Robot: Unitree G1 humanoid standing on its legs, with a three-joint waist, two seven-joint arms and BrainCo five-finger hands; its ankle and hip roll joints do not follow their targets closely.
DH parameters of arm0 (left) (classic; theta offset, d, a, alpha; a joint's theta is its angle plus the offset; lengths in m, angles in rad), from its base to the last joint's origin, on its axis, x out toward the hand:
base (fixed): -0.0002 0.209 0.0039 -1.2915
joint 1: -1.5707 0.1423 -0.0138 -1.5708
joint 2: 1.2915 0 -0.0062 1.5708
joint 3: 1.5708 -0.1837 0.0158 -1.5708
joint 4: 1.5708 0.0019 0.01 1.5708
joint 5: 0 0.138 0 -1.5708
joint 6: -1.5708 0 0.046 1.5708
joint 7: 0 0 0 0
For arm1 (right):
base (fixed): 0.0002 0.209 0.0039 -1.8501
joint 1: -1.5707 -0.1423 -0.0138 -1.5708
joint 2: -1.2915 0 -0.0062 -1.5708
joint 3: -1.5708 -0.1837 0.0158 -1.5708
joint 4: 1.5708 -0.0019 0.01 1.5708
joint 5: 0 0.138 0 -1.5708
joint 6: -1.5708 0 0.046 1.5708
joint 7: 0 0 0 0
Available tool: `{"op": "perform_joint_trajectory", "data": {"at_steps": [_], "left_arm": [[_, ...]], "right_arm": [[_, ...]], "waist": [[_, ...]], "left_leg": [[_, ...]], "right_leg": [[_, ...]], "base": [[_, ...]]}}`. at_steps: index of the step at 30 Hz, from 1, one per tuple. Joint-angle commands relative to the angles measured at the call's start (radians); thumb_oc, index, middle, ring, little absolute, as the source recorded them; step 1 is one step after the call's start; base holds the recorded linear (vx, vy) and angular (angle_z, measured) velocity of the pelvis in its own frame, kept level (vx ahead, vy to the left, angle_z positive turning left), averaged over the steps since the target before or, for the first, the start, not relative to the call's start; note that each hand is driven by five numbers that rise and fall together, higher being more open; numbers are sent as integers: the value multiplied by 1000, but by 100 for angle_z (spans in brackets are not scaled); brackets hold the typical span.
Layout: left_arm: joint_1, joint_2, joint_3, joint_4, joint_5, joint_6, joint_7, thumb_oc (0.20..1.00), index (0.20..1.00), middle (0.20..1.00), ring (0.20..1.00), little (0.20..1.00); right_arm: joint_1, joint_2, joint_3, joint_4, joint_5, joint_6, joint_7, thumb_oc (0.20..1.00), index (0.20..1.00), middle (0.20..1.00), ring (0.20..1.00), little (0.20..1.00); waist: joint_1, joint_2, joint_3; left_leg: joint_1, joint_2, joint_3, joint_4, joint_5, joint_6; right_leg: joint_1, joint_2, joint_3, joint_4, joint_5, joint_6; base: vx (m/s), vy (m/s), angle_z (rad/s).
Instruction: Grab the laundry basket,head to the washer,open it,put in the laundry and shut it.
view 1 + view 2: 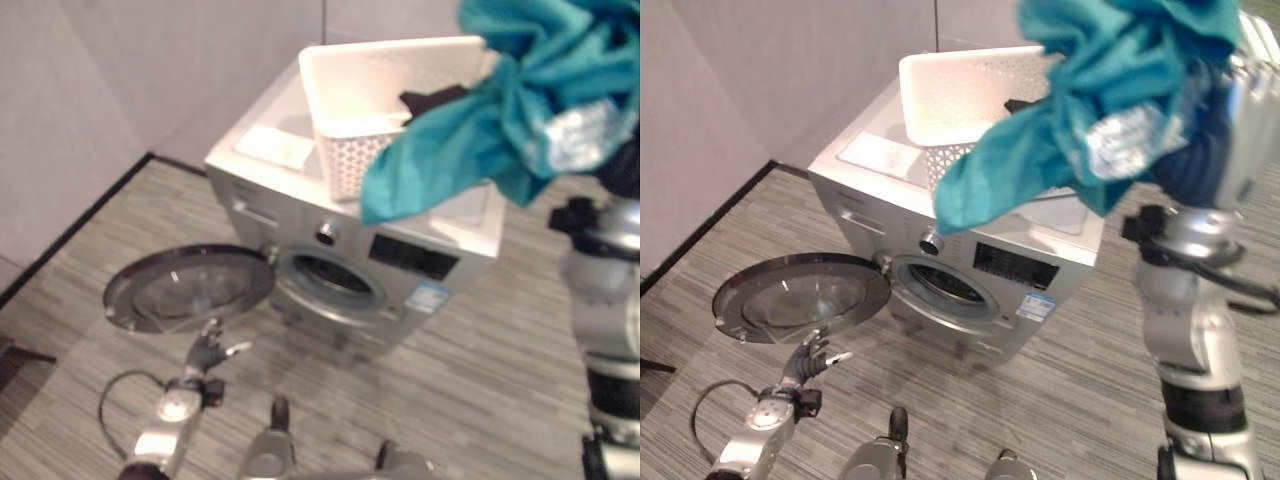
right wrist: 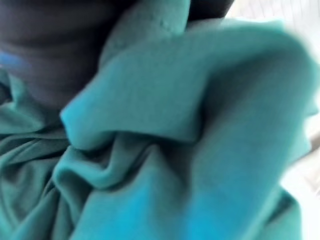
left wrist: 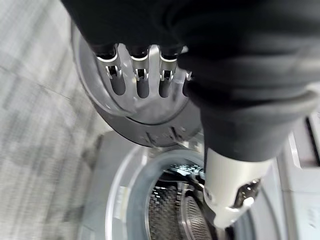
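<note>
- Left eye view: one silver front-loading washing machine (image 1: 370, 255) stands against the pale wall, its round glass-and-dark-rimmed door (image 1: 188, 288) swung fully out to the robot's left. The drum mouth (image 1: 330, 277) is uncovered, with bare striped grey floor (image 1: 480, 380) in front of it. One white perforated plastic laundry basket (image 1: 380, 95) sits on the washer's top, a dark garment (image 1: 432, 99) showing inside it. One teal cloth (image 1: 500, 110) hangs raised in front of the basket, cut off at the upper edge.
- Right eye view: the left robot hand (image 1: 812, 358) hovers low, just beside the door's near rim, fingers relaxed and holding nothing. The right robot hand (image 1: 1200, 165) is up high, wrapped in the teal cloth – its fingers are closed on the cloth and holding it.
- Left wrist view: straight fingers (image 3: 137, 75) hang near the door glass, the perforated metal drum beyond.
- Right wrist view: teal folds press close, with a dark shape at one corner – hard to make out.
</note>
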Motion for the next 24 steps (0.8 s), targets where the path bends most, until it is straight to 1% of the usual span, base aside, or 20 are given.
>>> {"op": "perform_joint_trajectory", "data": {"at_steps": [1, 3, 4, 6, 7, 8, 9, 10, 11, 13, 15, 16, 17, 19, 20, 21, 24], "left_arm": [[4, -7, 34, -5, 17, -39, -8, 1000, 1000, 1000, 1000, 1000], [19, -24, 58, 33, 26, -39, -20, 1000, 1000, 1000, 1000, 1000], [18, -23, 55, 34, 26, -40, -21, 1000, 1000, 1000, 1000, 1000], [24, -35, 66, 57, 30, -41, -28, 1000, 1000, 1000, 1000, 1000], [31, -46, 67, 78, 30, -41, -31, 1000, 1000, 1000, 1000, 1000], [33, -44, 68, 78, 30, -42, -32, 1000, 1000, 1000, 1000, 1000], [38, -46, 65, 83, 31, -41, -33, 1000, 1000, 1000, 1000, 1000], [50, -49, 61, 90, 33, -41, -39, 1000, 1000, 1000, 1000, 1000], [53, -47, 61, 90, 33, -42, -40, 1000, 1000, 1000, 1000, 1000], [74, -41, 62, 85, 22, -47, -51, 1000, 1000, 1000, 1000, 1000], [81, -33, 53, 78, -1, -53, -60, 1000, 1000, 1000, 1000, 1000], [82, -23, 42, 67, -18, -59, -72, 1000, 1000, 1000, 1000, 1000], [84, -22, 43, 67, -18, -59, -73, 1000, 1000, 1000, 1000, 1000], [75, -7, 38, 59, -35, -63, -67, 1000, 1000, 1000, 1000, 1000], [71, 12, 42, 35, -58, -69, -54, 1000, 1000, 1000, 1000, 1000], [72, 13, 43, 33, -59, -69, -54, 1000, 1000, 1000, 1000, 1000], [56, 39, 46, 3, -92, -83, -32, 1000, 1000, 1000, 1000, 1000]], "right_arm": [[5, -113, -127, -92, -80, 21, -36, 200, 200, 200, 200, 200], [152, -101, -249, -119, -98, 13, -12, 200, 200, 200, 200, 200], [158, -98, -254, -123, -98, 12, -11, 200, 200, 200, 200, 200], [238, -57, -281, -137, -81, -12, 7, 200, 200, 200, 200, 200], [295, 15, -231, -132, -19, -49, 41, 200, 200, 200, 200, 200], [296, 18, -230, -134, -18, -50, 42, 200, 200, 200, 200, 200], [325, 58, -196, -135, 18, -65, 65, 200, 200, 200, 200, 200], [409, 128, -123, -129, 100, -98, 132, 200, 200, 200, 200, 200], [413, 130, -123, -132, 101, -98, 134, 200, 200, 200, 200, 200], [527, 171, -71, -133, 160, -125, 217, 200, 200, 200, 200, 200], [619, 177, -5, -109, 223, -145, 294, 200, 200, 200, 200, 200], [683, 165, 59, -88, 271, -165, 360, 200, 200, 200, 200, 200], [683, 165, 60, -86, 271, -166, 360, 200, 200, 200, 200, 200], [724, 158, 121, -38, 332, -173, 410, 200, 200, 200, 200, 200], [749, 153, 171, 14, 399, -172, 447, 200, 200, 200, 200, 200], [747, 153, 173, 18, 400, -174, 447, 200, 200, 200, 200, 200], [725, 148, 253, 131, 496, -166, 468, 200, 200, 200, 200, 200]], "waist": [[-64, 13, -81], [-83, 3, -101], [-80, 3, -102], [-99, -1, -111], [-115, -4, -108], [-113, -6, -109], [-121, -8, -105], [-137, -11, -91], [-135, -13, -93], [-151, -18, -80], [-165, -25, -63], [-174, -34, -48], [-174, -35, -49], [-180, -44, -28], [-177, -48, -4], [-178, -49, -5], [-164, -58, 50]], "left_leg": [[15, 96, 9, 19, -82, 9], [25, 94, 26, 32, -100, 16], [23, 93, 27, 32, -96, 17], [32, 96, 38, 39, -112, 20], [41, 98, 59, 55, -127, 28], [39, 98, 62, 56, -124, 29], [43, 100, 73, 66, -131, 33], [52, 107, 97, 86, -148, 40], [53, 108, 100, 89, -150, 40], [56, 112, 122, 105, -158, 43], [53, 114, 133, 117, -159, 43], [48, 118, 141, 125, -159, 40], [47, 118, 142, 125, -159, 40], [35, 121, 145, 133, -157, 37], [24, 127, 131, 145, -174, 26], [23, 127, 131, 147, -174, 25], [-28, 133, 120, 172, -164, 17]], "right_leg": [[9, 9, -7, 21, -50, 3], [12, 9, 15, -1, -39, 12], [10, 8, 15, -4, -34, 12], [11, 11, 35, -11, -31, 18], [4, 15, 64, -15, -24, 22], [2, 15, 67, -16, -19, 21], [-3, 17, 83, -17, -17, 22], [-9, 20, 109, -17, -16, 24], [-9, 20, 112, -16, -16, 24], [-19, 19, 133, -17, -9, 26], [-30, 18, 147, -17, -3, 25], [-39, 16, 157, -18, 5, 25], [-40, 16, 158, -18, 5, 25], [-53, 14, 161, -15, 8, 24], [-59, 14, 167, -9, -3, 28], [-60, 14, 167, -9, -3, 28], [-89, 9, 157, -2, 6, 24]], "base": [[61, 105, -38], [61, 84, -22], [36, 62, -37], [40, 48, -43], [25, 43, -36], [-6, 49, -41], [-12, 43, -57], [2, 42, -68], [-2, 41, -59], [-22, 37, -41], [-55, 48, -34], [-55, 33, -14], [-48, 23, -17], [-30, 14, -20], [-2, 6, -13], [-5, 0, -5], [-92, -17, 2]]}}
